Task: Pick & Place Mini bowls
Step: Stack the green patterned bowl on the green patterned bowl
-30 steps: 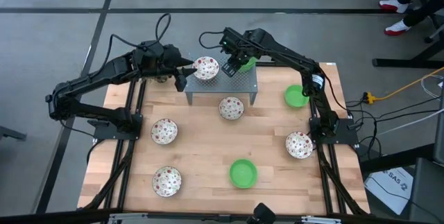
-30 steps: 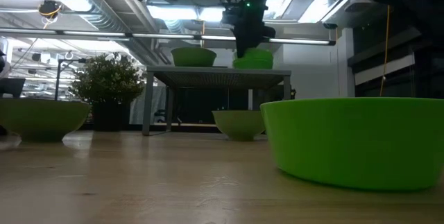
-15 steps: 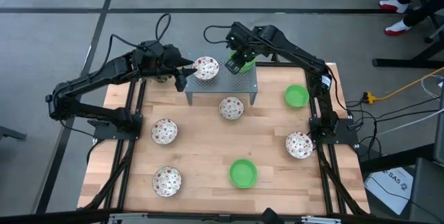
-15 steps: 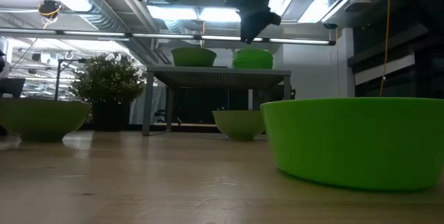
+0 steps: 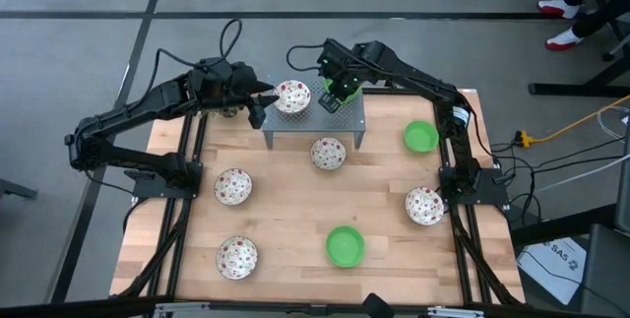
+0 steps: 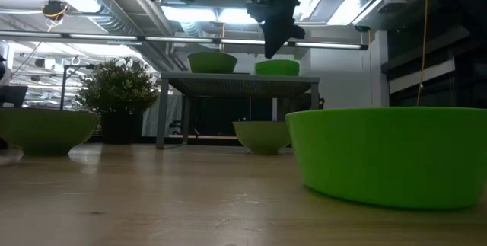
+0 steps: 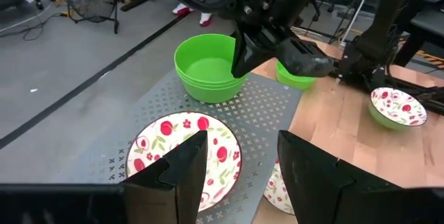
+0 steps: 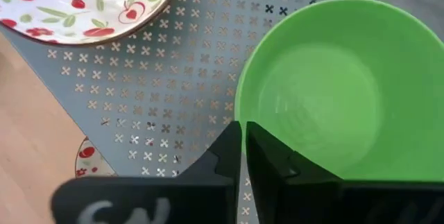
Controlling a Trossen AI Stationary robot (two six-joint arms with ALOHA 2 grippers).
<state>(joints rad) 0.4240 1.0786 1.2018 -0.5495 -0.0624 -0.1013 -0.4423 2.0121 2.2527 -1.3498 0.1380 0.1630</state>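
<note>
On the grey perforated stand (image 5: 340, 121) sit a white red-patterned mini bowl (image 5: 292, 96) and a green mini bowl (image 8: 326, 92). In the left wrist view the green bowl (image 7: 205, 64) looks like two nested. My right gripper (image 8: 243, 125) is shut, pointing down at this bowl's rim on the side toward the patterned bowl. In the low view its tip (image 6: 268, 54) shows just above the rim. My left gripper (image 7: 239, 154) stands open at the stand's left end, just short of the patterned bowl (image 7: 184, 148), touching nothing. My right gripper's shut fingertips stand from above at the green bowl's rim (image 8: 238, 116). I cannot tell whether they touch it. The bowl sits upright on the stand.
On the wooden table lie patterned bowls (image 5: 329, 154), (image 5: 233, 187), (image 5: 237, 257), (image 5: 424, 206) and green bowls (image 5: 420, 137), (image 5: 346, 245). A potted plant (image 6: 118, 94) stands in the background, beyond the table. The table's middle offers free room.
My right gripper rose off the green bowl toward the far right, then came back down to its rim and shut. The green bowl on the stand stood taller half a second ago and now sits lower and level.
</note>
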